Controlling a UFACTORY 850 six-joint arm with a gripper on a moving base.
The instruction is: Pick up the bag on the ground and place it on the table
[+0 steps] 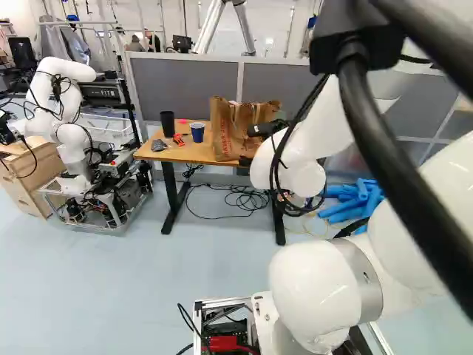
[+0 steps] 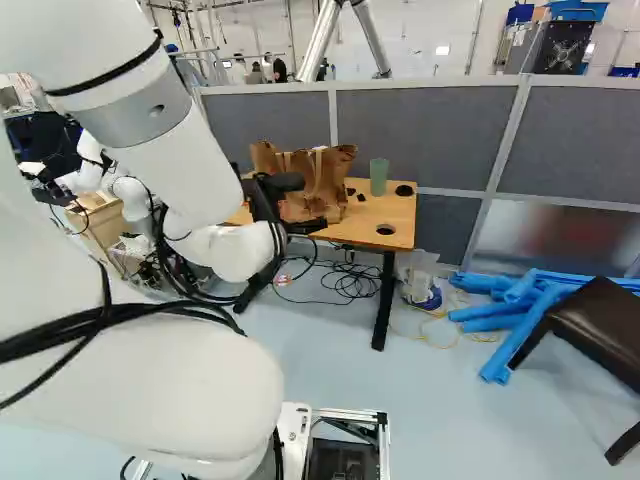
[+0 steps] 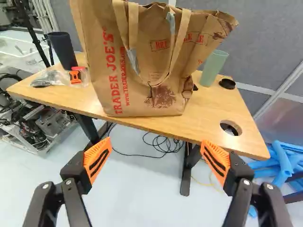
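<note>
Upright paper bag [image 3: 142, 80], mouth upward, broad side roughly along table [image 3: 213, 120]

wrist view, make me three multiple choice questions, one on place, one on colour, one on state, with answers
1. Where is the paper bag?
a) on the floor
b) on the table
c) on a chair

2. What colour are the tubes?
a) red
b) green
c) blue

3. How is the gripper?
a) open
b) shut on the bag
c) shut on nothing

1 b: its base rests on the table.
2 c: they show blue beyond the table's end.
3 a: its pads stand wide apart.
</note>
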